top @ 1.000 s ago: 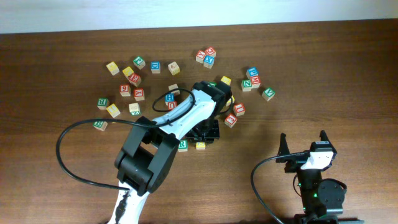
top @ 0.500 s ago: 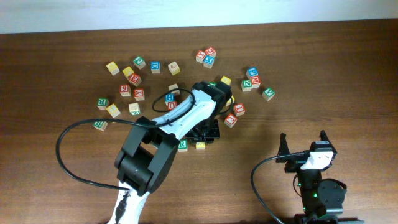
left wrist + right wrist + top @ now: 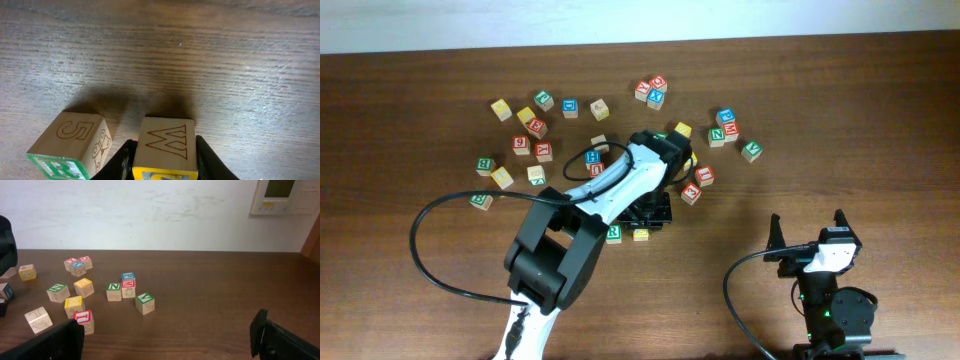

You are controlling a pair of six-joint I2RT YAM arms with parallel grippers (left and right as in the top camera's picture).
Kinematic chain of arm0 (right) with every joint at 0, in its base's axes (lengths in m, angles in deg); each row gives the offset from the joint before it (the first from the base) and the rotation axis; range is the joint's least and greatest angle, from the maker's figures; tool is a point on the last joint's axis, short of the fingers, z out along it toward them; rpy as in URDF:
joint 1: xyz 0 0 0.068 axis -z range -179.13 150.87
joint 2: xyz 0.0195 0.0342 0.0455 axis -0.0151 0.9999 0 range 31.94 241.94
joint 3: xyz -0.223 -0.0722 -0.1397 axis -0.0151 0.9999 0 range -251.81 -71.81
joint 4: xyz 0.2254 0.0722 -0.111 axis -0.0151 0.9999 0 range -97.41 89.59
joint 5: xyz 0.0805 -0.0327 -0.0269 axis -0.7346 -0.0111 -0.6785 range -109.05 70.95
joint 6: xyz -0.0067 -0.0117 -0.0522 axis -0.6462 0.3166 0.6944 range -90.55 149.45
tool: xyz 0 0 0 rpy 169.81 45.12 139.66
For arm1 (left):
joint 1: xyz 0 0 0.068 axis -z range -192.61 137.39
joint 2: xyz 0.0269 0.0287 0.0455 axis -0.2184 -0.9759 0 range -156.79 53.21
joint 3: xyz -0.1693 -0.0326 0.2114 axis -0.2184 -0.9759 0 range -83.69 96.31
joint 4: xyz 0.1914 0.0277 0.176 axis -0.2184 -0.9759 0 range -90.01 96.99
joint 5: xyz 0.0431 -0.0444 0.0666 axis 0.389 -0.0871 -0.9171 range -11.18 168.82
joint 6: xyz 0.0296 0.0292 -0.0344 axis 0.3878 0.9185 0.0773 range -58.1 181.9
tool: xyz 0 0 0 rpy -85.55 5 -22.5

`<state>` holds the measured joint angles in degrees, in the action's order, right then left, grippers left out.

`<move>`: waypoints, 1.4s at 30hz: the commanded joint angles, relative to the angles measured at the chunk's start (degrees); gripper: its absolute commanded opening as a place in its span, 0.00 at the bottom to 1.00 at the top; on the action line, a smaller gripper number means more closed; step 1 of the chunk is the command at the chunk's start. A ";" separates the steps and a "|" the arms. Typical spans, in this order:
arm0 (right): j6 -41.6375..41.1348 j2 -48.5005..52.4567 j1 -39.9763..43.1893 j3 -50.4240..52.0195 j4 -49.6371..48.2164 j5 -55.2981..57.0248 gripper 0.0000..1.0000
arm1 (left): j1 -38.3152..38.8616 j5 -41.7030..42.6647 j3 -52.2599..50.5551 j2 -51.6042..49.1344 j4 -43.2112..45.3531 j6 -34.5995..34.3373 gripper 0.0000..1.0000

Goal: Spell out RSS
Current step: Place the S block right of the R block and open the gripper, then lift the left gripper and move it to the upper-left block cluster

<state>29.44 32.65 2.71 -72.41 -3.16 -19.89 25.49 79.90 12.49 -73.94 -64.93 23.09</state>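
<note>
My left gripper (image 3: 642, 226) is down on the table, its two fingers (image 3: 164, 162) tight on either side of a yellow-faced cube (image 3: 165, 142). A W is burned into that cube's side; the letter on its yellow face is cut off by the frame edge. In the overhead view this yellow cube (image 3: 641, 235) sits just right of the green R cube (image 3: 613, 234), with a small gap between them. The R cube (image 3: 67, 145) also shows at the left in the left wrist view. The second S cube cannot be picked out. My right gripper (image 3: 167, 340) is open and empty.
Several loose letter cubes lie scattered at the back: a group at the left (image 3: 535, 150), a trio near the top (image 3: 651, 91), and a group at the right (image 3: 725, 128), which also shows in the right wrist view (image 3: 122, 289). My right gripper (image 3: 810, 232) rests at the front right.
</note>
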 commanded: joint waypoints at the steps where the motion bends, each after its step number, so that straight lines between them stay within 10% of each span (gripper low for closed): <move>1: -0.22 -0.50 0.44 0.28 0.33 0.48 0.98 | -0.52 0.20 -0.48 1.40 -0.24 -0.83 0.29; 9: -0.22 -0.50 0.44 0.28 0.33 0.48 0.98 | -0.52 0.17 -0.48 1.40 -0.04 -0.83 0.44; 42: -0.22 -0.50 0.44 0.28 0.33 0.48 0.98 | -5.20 -2.14 8.66 1.40 4.85 5.68 0.44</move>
<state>29.44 32.67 2.71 -72.41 -3.16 -19.89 21.78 78.35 15.62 -73.94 -58.77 26.21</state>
